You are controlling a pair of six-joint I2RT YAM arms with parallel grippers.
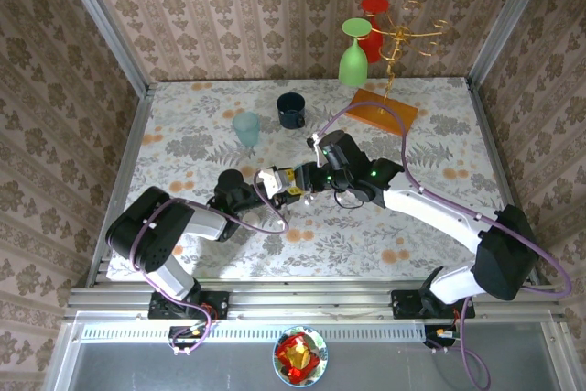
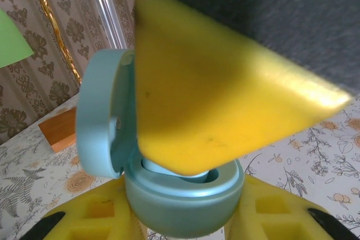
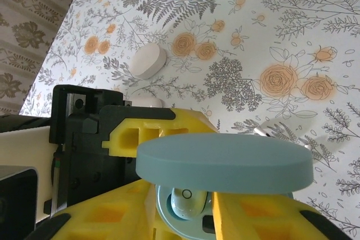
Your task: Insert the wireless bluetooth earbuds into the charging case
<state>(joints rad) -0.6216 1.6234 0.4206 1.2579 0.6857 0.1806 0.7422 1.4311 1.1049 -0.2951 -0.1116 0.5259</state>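
A tabletop (image 1: 439,125) printed with ferns and flowers sits inside walls of brown damask wallpaper (image 1: 229,16), with metal posts (image 1: 101,16) at the corners. At the back stand a pale cup (image 1: 245,128), a dark mug (image 1: 291,110) and a gold rack (image 1: 383,107) hung with a green glass (image 1: 353,54) and a red glass (image 1: 371,29). Mid-table, the left gripper (image 2: 183,223) clamps the base of the open charging case (image 2: 185,195). One earbud (image 3: 188,202) sits in the case, between the narrowly parted fingers of the right gripper (image 3: 184,213). Whether they pinch it I cannot tell.

Arms: left gripper (image 1: 261,188) and right gripper (image 1: 291,182) meet mid-table (image 1: 439,148).
Cups: teal cup (image 1: 245,127) beside dark mug (image 1: 291,110).
Rack: green glass (image 1: 353,59) and red glass (image 1: 373,27) on gold rack (image 1: 399,43).
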